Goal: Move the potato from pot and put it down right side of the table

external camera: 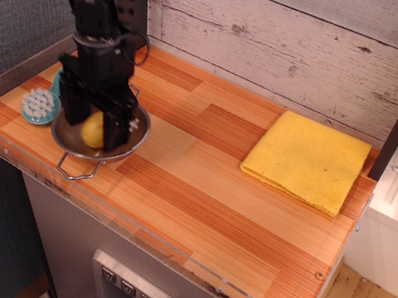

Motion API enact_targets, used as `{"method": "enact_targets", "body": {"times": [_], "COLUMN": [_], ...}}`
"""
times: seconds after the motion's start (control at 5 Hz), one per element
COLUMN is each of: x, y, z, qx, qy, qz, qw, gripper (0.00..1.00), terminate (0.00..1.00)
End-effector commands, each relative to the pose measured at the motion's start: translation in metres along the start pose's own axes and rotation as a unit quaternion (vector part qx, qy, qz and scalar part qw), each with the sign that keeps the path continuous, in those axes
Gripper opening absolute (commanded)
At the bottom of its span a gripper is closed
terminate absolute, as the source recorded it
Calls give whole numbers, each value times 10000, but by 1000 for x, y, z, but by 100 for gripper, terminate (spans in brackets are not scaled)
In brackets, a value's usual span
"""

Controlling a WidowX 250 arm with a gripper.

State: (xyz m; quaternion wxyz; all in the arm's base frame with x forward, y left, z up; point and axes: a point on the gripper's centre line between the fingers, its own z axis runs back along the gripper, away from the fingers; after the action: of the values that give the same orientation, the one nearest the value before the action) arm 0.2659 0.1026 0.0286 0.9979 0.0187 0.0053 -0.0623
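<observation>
The potato (pixel 93 130) is straddled inside the pot (pixel 135 138) by the pincer (pixel 95 128), fingers spread either side; contact cannot be told.

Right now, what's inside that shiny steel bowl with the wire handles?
A small pale-yellow potato sits inside the shiny steel bowl, between the fingers of the black gripper, which hide its sides and most of the bowl's floor.
</observation>
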Motion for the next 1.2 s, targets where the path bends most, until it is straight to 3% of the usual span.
{"method": "enact_targets", "body": {"times": [0.0,0.2,0.6,0.8,1.0], "x": [14,18,15,18,20], "y": [-8,-9,-18,-57,-103], "z": [-5,6,56,79,77], "qx": [69,90,50,-53,-284], "qy": [-32,-287,-891,-1136,-1130], "qz": [-109,-61,154,119,65], "qw": [9999,9995,9959,9934,9932], "gripper": [100,0,0,0,0], "terminate": [0,0,0,0,0]}}
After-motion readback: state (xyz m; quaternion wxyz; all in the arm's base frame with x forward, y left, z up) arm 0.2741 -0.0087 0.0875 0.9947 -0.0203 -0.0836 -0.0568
